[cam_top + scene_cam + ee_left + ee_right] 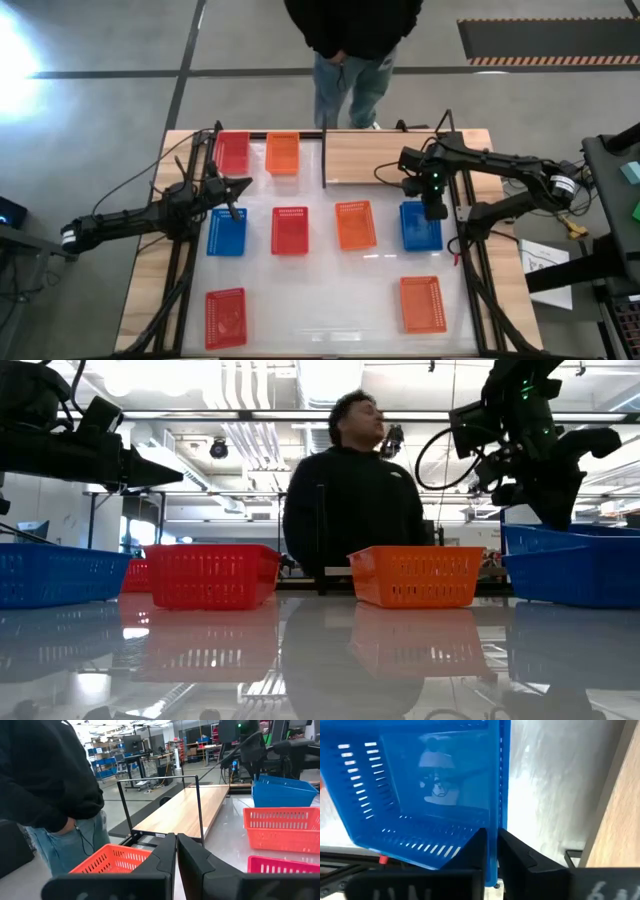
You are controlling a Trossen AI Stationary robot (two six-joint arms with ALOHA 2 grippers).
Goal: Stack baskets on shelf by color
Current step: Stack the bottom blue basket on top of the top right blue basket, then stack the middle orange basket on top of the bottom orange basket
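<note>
The light-wood shelf [400, 158] runs along the table's far edge. A red basket [232, 152] and an orange basket [282, 153] stand on the tabletop to its left. On the white tabletop, a blue [226, 232], a red [290, 229], an orange [355, 224] and a blue basket [421, 230] stand in a row. A red [225, 318] and an orange basket [423, 304] stand nearer. A third blue basket does not show. My left gripper [243, 185] is shut and empty above the left blue basket's far end. My right gripper [435, 210] is shut on the right blue basket. My right gripper pinches the right blue basket's wall [494, 810] near its far right corner, one finger inside the basket and one outside. The fingers come from above, pointing down. In the low view the basket [570, 565] looks level with its bottom on the table.
A person [350, 60] stands just beyond the shelf's far side. A black frame post [325, 160] rises at the shelf's left end. The shelf is bare wood [185, 812]. Dark frames run along both table sides.
</note>
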